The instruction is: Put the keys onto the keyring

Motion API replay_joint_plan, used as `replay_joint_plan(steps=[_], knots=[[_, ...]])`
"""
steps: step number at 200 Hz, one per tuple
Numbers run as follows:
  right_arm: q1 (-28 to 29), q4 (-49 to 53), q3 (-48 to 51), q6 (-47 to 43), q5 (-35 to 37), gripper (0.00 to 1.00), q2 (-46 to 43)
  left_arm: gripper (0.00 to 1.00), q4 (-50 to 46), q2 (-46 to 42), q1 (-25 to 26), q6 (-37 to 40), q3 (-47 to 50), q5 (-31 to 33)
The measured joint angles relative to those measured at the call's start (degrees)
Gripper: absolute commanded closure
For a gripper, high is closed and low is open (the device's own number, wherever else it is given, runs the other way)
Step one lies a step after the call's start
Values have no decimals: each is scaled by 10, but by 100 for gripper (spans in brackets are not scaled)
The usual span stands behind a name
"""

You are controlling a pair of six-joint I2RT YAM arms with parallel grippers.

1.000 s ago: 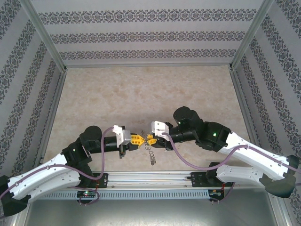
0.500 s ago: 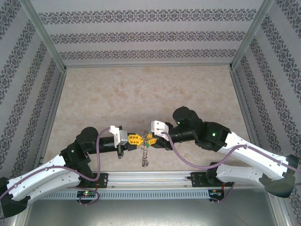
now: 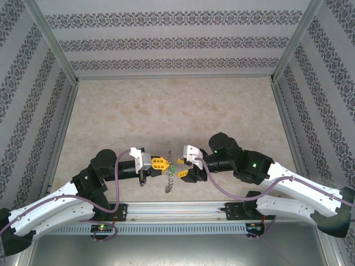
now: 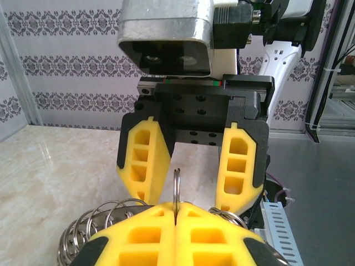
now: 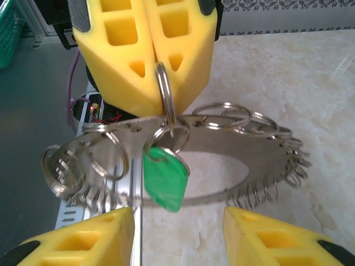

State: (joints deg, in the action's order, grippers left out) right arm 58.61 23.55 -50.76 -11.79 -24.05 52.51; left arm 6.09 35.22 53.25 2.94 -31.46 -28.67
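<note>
My left gripper [image 4: 176, 215] is shut on one thin wire loop [image 4: 176, 185] of the keyring [image 5: 244, 158], a flat silver ring fringed with silvery loops that hangs below the fingers. A green key [image 5: 165, 178] dangles from a loop on the ring, free of both grippers. My right gripper [image 5: 178, 223] faces the left one, open, its yellow fingers [image 5: 83, 244] either side of the key and just short of it. From above, the left gripper [image 3: 162, 164], the key [image 3: 173, 168], the keyring [image 3: 169, 181] and the right gripper [image 3: 181, 166] sit near the table's front edge.
The marble-patterned table [image 3: 166, 111] stretches away behind the grippers, enclosed by patterned walls [image 3: 177, 41] and a metal frame. A rail with cable duct [image 3: 177, 221] runs along the near edge below the hanging ring.
The right gripper has opened and drawn back slightly to the right, letting go of the key, which now hangs from the ring. The left gripper has hardly moved, still shut on the loop.
</note>
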Motion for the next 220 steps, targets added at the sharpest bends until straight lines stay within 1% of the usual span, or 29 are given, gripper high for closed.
replay_joint_plan(steps=[31, 47, 68, 113, 161, 186, 220], knots=[[0, -38, 5, 10, -10, 54, 30, 100, 4, 2, 0, 0, 1, 2], [0, -58, 9, 14, -19, 56, 41, 100, 4, 2, 0, 0, 2, 4], [-4, -79, 13, 16, -29, 64, 51, 100, 5, 1, 0, 0, 8, 5], [-8, -105, 22, 27, -44, 85, 57, 100, 5, 0, 0, 0, 11, 10], [-14, -105, 23, 26, -47, 100, 57, 100, 4, -1, 0, 0, 11, 24], [-15, -94, 22, 23, -36, 100, 50, 100, 0, -6, 0, 0, 11, 40], [-15, -42, 2, 7, -5, 100, 44, 100, -9, -10, 0, 4, 19, 59]])
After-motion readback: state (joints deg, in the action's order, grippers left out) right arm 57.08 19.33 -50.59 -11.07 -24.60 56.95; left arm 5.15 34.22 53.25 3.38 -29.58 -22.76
